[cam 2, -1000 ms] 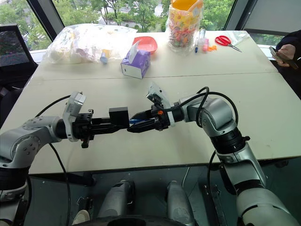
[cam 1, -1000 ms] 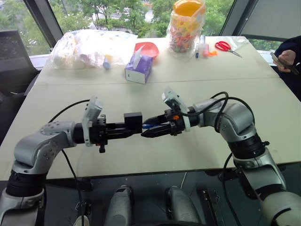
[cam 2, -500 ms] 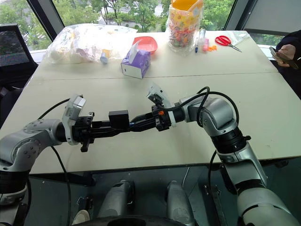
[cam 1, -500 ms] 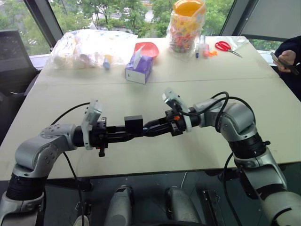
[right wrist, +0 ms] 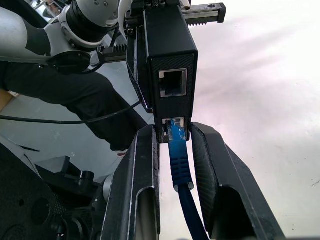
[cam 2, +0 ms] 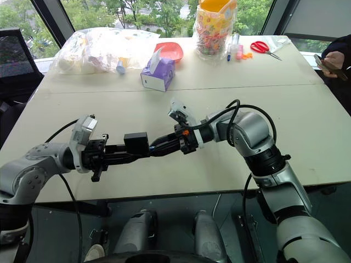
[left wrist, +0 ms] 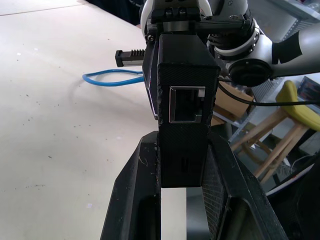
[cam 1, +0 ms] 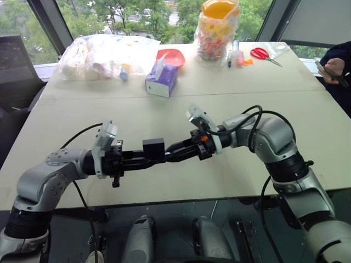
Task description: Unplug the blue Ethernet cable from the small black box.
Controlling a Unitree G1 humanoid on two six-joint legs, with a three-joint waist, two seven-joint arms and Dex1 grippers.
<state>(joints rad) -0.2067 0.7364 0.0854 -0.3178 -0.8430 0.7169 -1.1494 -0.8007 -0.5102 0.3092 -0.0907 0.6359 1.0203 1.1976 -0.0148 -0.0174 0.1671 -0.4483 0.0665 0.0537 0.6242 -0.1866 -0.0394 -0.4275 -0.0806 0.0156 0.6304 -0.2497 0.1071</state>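
Closing since before, right hand [right wrist: 172,145] pinches half-hidden blue Ethernet cable [right wrist: 179,165]; left hand [left wrist: 182,165] clamps small black box [left wrist: 184,100].

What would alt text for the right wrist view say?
The right gripper closes around the blue Ethernet cable, whose plug sits in the lower socket of the small black box. An empty socket shows above it, and the pale table lies beyond.

The blue Ethernet cable [right wrist: 180,170] runs off the frame's edge.

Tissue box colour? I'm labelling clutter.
Purple, tissue box, clearest in the left eye view.
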